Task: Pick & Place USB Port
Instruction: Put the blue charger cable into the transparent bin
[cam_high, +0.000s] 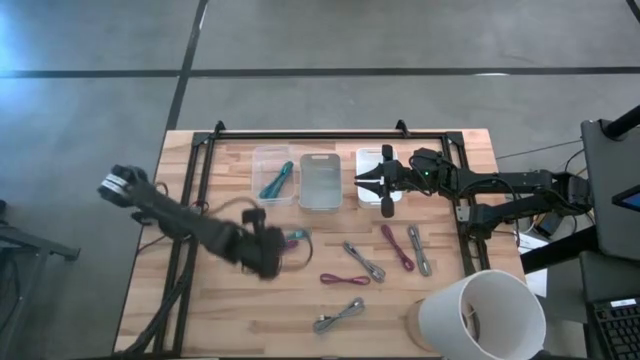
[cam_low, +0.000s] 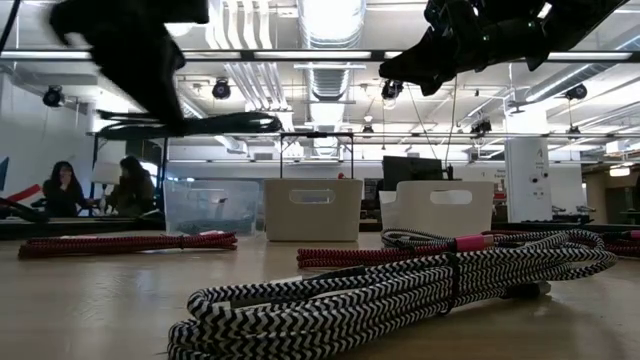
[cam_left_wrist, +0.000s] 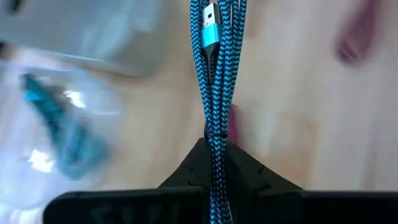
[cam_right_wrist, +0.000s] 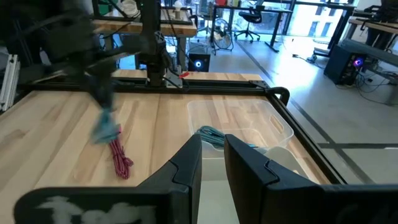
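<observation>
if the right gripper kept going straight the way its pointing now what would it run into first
Probably nothing at its height. The right gripper hovers over the white bin, pointing across the grey middle bin toward the clear bin with a teal cable. The bins sit lower, though depth is unclear.

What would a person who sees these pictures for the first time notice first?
The left gripper, above the table's middle-left, holds a bundled blue braided cable with its USB plug showing. Behind it three bins stand in a row; the clear bin on the left already holds another blue cable. The right gripper hovers over the white bin.
</observation>
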